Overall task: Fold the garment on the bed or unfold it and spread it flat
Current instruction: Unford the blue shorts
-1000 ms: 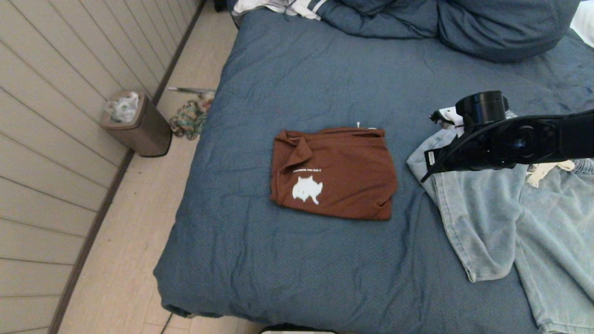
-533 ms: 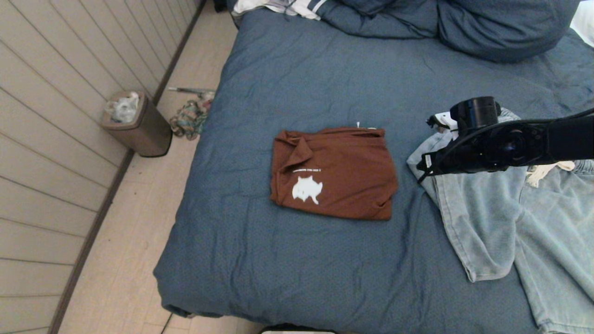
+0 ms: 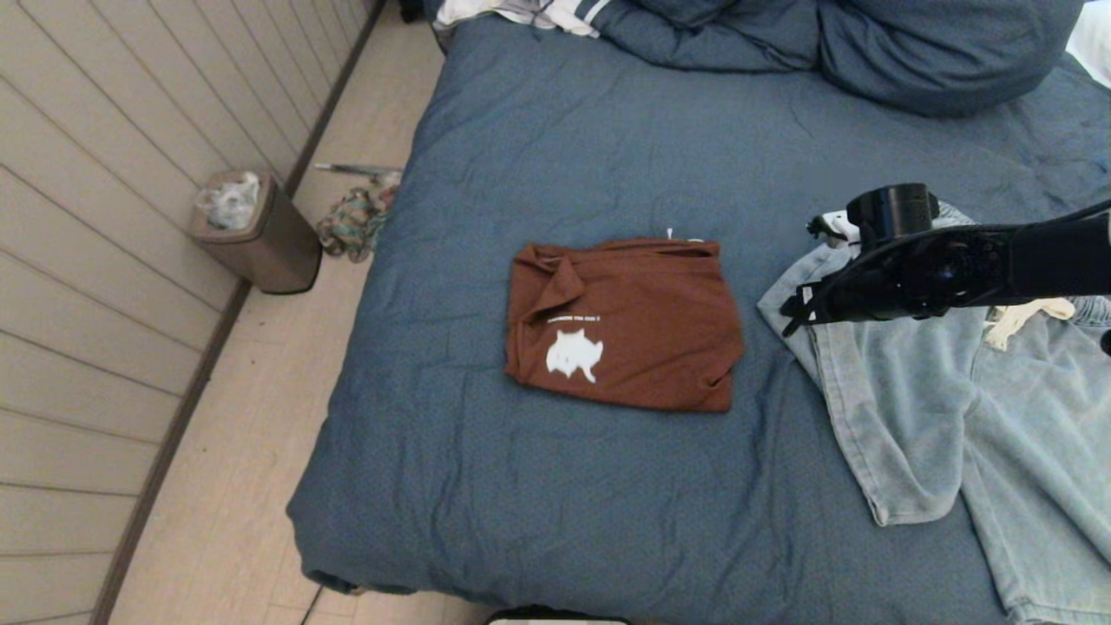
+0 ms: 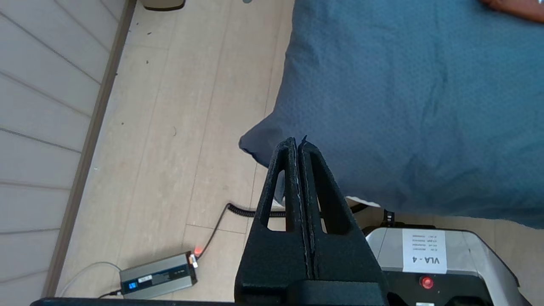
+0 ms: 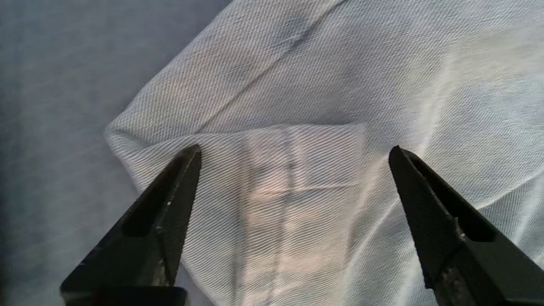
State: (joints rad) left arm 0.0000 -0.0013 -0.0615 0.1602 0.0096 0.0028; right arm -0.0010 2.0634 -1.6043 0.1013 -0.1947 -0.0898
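Note:
A light-blue denim garment [image 3: 920, 408] lies crumpled at the right of the bed [image 3: 608, 156]. My right gripper [image 3: 794, 312] hovers over its left corner, open. In the right wrist view the right gripper [image 5: 294, 148] has its jaws spread wide. The denim garment's folded corner [image 5: 297, 182] lies between and below the jaws, not gripped. A brown T-shirt [image 3: 625, 325] with a white print lies folded in the middle of the bed. My left gripper [image 4: 297, 142] is shut on nothing. It is parked off the bed's near left corner [image 4: 255, 142], above the floor.
A bunched blue duvet [image 3: 868, 43] and a white striped cloth [image 3: 521, 13] lie at the head of the bed. On the floor to the left stand a waste bin [image 3: 256, 234] and a bundle [image 3: 351, 221]. A power brick [image 4: 157, 276] and its cable lie near the robot's base [image 4: 437, 263].
My right gripper's jaws have opened wide. The arm has sunk a little and shifted left, down toward the denim's corner. The brown T-shirt and left arm have not moved.

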